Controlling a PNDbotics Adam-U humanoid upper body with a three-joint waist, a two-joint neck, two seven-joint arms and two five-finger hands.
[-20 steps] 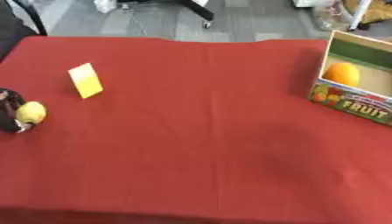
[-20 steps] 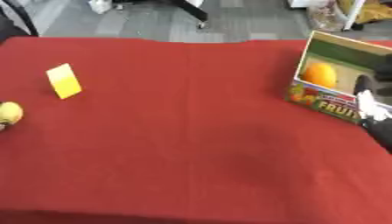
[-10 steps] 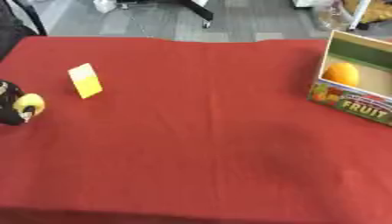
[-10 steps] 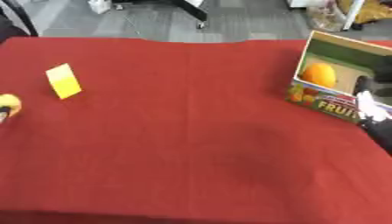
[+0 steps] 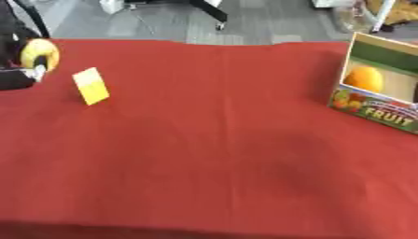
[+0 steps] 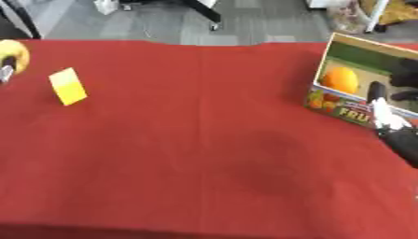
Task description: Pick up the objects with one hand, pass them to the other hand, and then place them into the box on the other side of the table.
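left robot hand (image 5: pixel 18 70): at the desk's far left edge, curled round the yellow fruit (image 5: pixel 39 52)
right robot hand (image 6: pixel 390 125): beside the fruit box (image 5: pixel 382 95), fingers' state unclear
risk: fruit may slip during the handover across the desk (image 5: pixel 212 140); yellow block (image 5: pixel 91 86) could get knocked

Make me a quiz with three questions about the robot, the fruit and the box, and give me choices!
1. Where is the fruit box?
A. at the robot's right side of the red table
B. at the left
C. in the middle

2. What colour is the small block standing on the table?
A. blue
B. yellow
C. green

3. What is the left hand doing?
A. resting open with nothing in it
B. holding the yellow fruit
C. pushing the box

Answers: 1 A, the box stands at the right edge with an orange inside. 2 B, the block is yellow with a paler top. 3 B, dark fingers curl round the yellow fruit at the left edge.
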